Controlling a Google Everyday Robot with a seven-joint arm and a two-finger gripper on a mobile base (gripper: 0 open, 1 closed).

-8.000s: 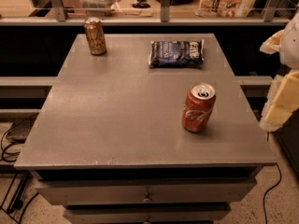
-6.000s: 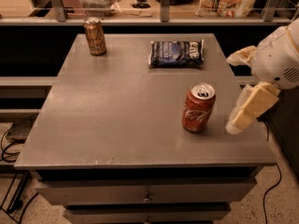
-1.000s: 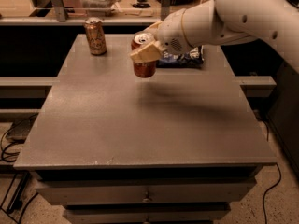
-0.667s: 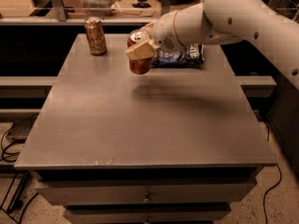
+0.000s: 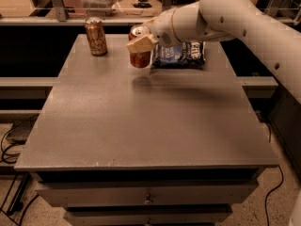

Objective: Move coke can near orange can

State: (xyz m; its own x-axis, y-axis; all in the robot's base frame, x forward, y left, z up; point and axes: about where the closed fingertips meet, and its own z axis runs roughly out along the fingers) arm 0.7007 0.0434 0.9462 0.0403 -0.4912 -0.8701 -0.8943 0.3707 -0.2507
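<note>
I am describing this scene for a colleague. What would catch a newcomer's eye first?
The white robot arm reaches in from the right, its gripper shut on a red aluminium soda can held above the far side of the grey table. An orange-brown soda can stands upright to the left of it, and a dark blue chip bag lies to the right.

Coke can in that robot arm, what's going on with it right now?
The robot's claw is shut on the coke can and holds it upright at the far side of the grey table. The shadow beneath suggests it is just off the surface. The orange can stands near the far left corner, to the held can's left with a gap between them. A dark blue chip bag lies on the held can's other side. The coke can is not yet set down.
</note>
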